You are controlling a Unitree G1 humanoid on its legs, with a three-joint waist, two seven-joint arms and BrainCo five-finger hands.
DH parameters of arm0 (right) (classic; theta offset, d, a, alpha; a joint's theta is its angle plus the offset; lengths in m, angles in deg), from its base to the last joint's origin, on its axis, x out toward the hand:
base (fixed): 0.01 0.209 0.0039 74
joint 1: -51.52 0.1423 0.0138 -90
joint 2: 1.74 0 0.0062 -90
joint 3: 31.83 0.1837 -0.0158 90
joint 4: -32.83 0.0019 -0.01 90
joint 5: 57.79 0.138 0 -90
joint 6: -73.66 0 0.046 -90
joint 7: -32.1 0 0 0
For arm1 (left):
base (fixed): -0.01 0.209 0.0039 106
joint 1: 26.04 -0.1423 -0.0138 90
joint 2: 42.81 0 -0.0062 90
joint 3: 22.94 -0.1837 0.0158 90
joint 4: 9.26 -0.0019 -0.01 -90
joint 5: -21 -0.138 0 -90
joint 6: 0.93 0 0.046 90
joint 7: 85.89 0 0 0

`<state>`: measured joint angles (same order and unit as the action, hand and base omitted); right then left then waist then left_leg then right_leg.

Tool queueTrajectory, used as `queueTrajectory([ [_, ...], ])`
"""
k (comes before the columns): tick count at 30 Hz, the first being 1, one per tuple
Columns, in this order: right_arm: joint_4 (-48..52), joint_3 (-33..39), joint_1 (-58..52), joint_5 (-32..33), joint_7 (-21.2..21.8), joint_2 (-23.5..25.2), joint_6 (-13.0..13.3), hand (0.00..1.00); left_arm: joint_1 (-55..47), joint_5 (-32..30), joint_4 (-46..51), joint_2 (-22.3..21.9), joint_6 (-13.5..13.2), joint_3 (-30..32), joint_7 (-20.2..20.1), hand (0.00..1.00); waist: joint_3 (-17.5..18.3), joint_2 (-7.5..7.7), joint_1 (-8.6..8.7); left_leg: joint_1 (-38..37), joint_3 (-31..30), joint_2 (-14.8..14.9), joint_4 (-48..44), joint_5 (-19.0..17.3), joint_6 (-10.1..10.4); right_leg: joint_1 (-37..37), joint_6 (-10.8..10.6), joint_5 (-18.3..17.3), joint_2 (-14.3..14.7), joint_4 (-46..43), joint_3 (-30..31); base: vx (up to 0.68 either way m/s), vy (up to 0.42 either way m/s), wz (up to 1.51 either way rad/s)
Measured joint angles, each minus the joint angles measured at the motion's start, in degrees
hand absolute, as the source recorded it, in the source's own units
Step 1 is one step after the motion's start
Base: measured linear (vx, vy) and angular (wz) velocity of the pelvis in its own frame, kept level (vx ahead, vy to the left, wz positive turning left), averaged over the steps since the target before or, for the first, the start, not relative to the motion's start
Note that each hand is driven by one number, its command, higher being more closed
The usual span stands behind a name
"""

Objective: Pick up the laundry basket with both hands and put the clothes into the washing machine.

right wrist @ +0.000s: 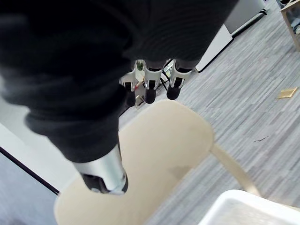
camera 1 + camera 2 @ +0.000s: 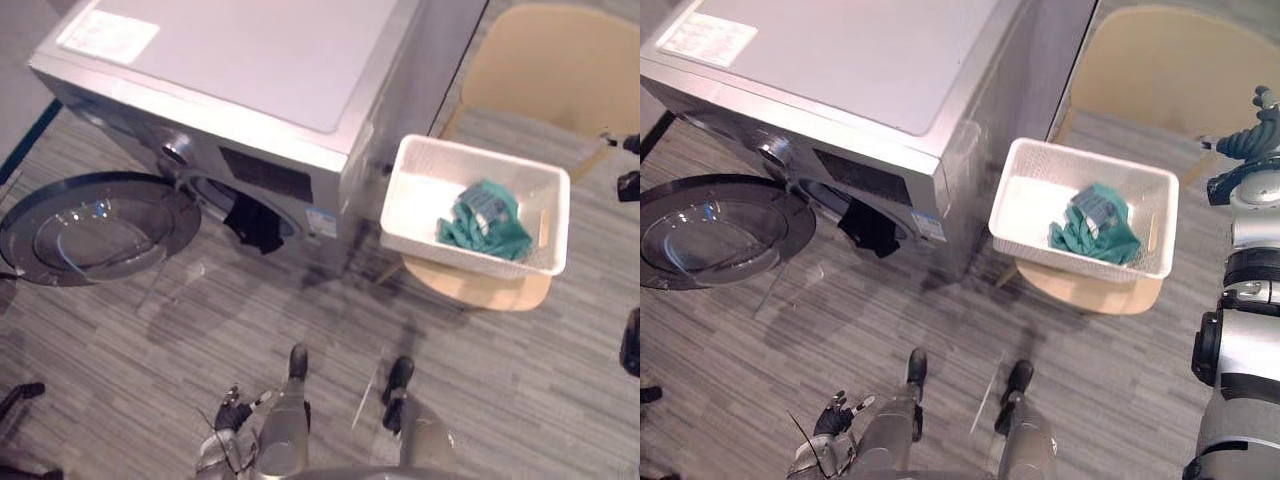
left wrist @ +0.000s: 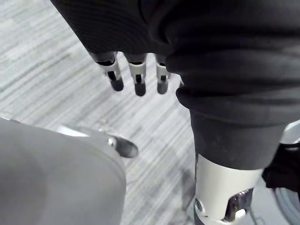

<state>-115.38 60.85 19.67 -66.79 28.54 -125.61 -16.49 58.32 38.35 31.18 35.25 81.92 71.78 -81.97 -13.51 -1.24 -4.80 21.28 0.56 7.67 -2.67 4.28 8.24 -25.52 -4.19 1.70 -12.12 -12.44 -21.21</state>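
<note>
Two open, empty hands: right hand (image 1: 151,86) sits near the right end of the crosswise laundry basket (image 2: 450,250), left hand (image 3: 139,79) hangs low, well apart.

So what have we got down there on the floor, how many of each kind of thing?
1 washing machine
1 laundry basket, resting on a chair
2 chairs
2 lots of clothes: a teal bundle in the basket, a dark garment hanging from the machine's opening
Total: 6
</note>
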Motion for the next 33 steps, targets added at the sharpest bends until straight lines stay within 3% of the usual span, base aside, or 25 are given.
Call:
queueTrajectory([
  [9, -2.03, -13.07, 7.05, 2.98, -0.86, -0.08, -0.39, 0.0, 0.5, 1.12, 11.52, -1.85, -0.85, -3.33, 1.25, 0.0, -6.65, -1.06, 0.39, 7.08, 0.71, 0.12, -0.91, 1.25, 0.91, -11.97, 2.04, -3.2, -2.15, -10.62, 0.94, 0.0, -0.083, 0.0],
  [17, -4.03, -23.59, 13.3, 6.28, -2.43, -0.46, -0.3, 0.0, 1.97, 2.39, 16.79, -2.71, -1.03, -4.46, 2.62, 0.0, -9.94, -1.33, -0.84, 14.09, 0.02, -0.65, -3.44, 1.22, 0.91, -19.54, 3.03, -4.47, -4.0, -15.52, 0.97, 0.01, -0.068, 0.1],
  [30, -4.04, -23.88, 14.49, 9.4, -5.27, -3.18, -0.19, 0.0, 2.97, 3.53, 20.91, -3.59, -2.12, -2.97, 4.01, 0.0, -11.51, -1.35, -2.49, 23.44, -1.53, -0.92, -7.28, 1.22, 0.93, -28.09, 3.82, -5.65, -4.95, -19.59, 1.12, -0.02, -0.044, 0.09],
  [33, -3.99, -22.57, 14.47, 13.07, -6.91, -5.17, 0.33, 0.0, 3.0, 3.52, 23.18, -4.26, -2.18, -2.9, 4.89, 0.0, -11.92, -1.53, -3.0, 26.68, -1.95, -1.12, -8.98, 1.19, 0.95, -30.9, 4.29, -6.2, -5.28, -20.93, 1.31, -0.03, -0.036, 0.12],
])
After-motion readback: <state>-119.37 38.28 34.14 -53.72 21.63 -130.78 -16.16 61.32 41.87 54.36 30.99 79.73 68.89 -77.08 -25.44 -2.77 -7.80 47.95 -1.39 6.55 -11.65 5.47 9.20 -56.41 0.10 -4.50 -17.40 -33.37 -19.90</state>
